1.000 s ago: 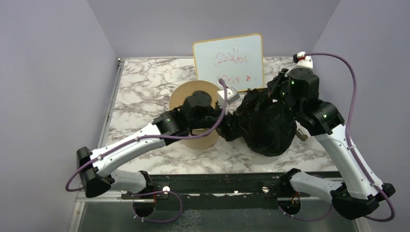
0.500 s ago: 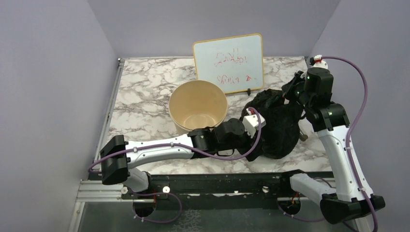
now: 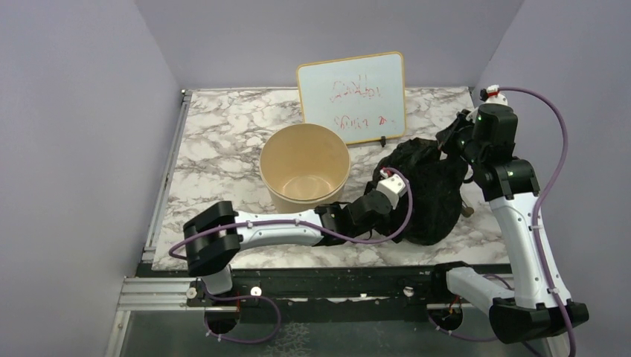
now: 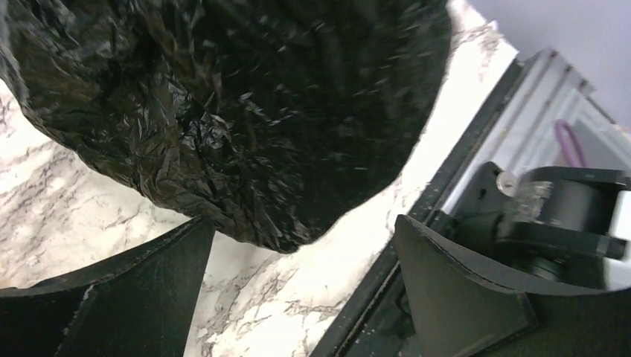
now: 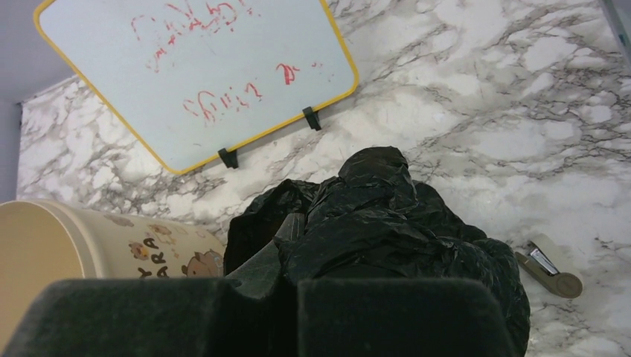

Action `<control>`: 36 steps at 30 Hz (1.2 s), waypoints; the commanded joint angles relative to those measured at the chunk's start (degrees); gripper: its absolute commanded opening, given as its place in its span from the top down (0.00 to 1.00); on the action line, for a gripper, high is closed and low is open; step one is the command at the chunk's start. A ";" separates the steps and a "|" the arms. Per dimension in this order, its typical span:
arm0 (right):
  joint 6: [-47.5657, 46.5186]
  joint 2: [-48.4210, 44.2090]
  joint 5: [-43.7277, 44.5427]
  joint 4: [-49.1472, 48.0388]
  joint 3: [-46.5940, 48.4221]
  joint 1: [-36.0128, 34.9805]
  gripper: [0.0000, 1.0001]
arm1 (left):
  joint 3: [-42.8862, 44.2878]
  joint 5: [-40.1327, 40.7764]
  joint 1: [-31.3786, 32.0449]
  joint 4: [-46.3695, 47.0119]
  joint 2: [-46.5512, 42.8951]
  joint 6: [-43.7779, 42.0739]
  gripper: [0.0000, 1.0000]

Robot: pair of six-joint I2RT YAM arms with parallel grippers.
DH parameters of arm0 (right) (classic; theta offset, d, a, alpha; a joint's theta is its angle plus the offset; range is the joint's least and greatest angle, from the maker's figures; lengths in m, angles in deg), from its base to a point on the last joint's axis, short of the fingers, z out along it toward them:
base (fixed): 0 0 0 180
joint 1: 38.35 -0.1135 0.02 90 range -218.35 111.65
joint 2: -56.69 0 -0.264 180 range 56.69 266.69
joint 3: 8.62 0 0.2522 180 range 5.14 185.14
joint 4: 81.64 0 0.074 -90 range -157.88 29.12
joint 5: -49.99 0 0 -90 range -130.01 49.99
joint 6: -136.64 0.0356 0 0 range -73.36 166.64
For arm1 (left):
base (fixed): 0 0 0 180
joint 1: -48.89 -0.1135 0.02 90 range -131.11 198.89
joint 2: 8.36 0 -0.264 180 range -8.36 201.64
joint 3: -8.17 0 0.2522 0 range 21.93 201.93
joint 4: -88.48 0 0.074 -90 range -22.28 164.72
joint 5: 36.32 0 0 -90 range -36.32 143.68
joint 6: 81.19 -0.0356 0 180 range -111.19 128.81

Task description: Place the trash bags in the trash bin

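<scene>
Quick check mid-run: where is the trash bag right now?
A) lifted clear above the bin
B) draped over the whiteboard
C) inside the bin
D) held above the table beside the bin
D: the trash bag hangs from the right hand above the table next to the trash bin, whose inside shows only bare beige.

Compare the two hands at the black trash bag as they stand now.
The left hand is wide open, gripping nothing; the right hand is shut on a fold of the trash bag. The left hand is at the bag's near left side, the right hand at its far right side. Both are close against the bag.
</scene>
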 commanded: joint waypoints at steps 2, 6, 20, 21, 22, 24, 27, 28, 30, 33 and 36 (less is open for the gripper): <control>-0.29 -1.87 -4.39 -0.33 -0.16 0.26 0.99 | 1.68 4.93 0.08 3.39 5.05 1.96 0.05; -0.33 -1.89 -5.17 -0.58 -0.13 0.26 0.99 | 3.11 3.93 0.13 4.34 7.89 2.43 0.05; -1.54 -1.76 -10.80 -2.15 -0.25 0.26 0.99 | 4.35 3.63 0.14 10.45 9.20 -1.17 0.78; -1.68 -2.03 -10.78 -2.27 -0.25 0.26 0.99 | 4.49 3.88 0.09 10.03 8.74 -1.23 0.84; -2.06 -2.27 -11.17 -2.47 -0.32 0.26 0.99 | 4.40 3.85 0.09 9.84 8.22 -1.20 0.93; -2.84 -2.97 -12.82 -3.16 -0.48 0.26 0.99 | 3.82 3.60 0.08 9.98 7.01 -1.20 1.00; -3.26 -4.21 -15.22 -3.94 -0.12 0.26 0.99 | 4.00 2.93 0.04 9.00 4.98 -3.51 1.00; -3.38 -4.74 -15.82 -4.29 0.06 0.26 0.99 | 4.57 1.75 -0.08 8.16 4.38 -5.39 1.00; -4.00 -6.02 -16.76 -4.63 0.50 0.26 0.99 | 6.12 -4.22 -0.73 6.32 3.23 -10.72 1.00; -5.37 -7.82 -16.53 -4.30 1.41 0.26 0.99 | 9.01 -6.39 -1.26 1.70 1.10 -16.50 1.00; -5.77 -9.32 -17.16 -4.08 2.29 0.26 0.99 | 10.14 -6.13 -1.27 -0.71 -1.41 -21.24 1.00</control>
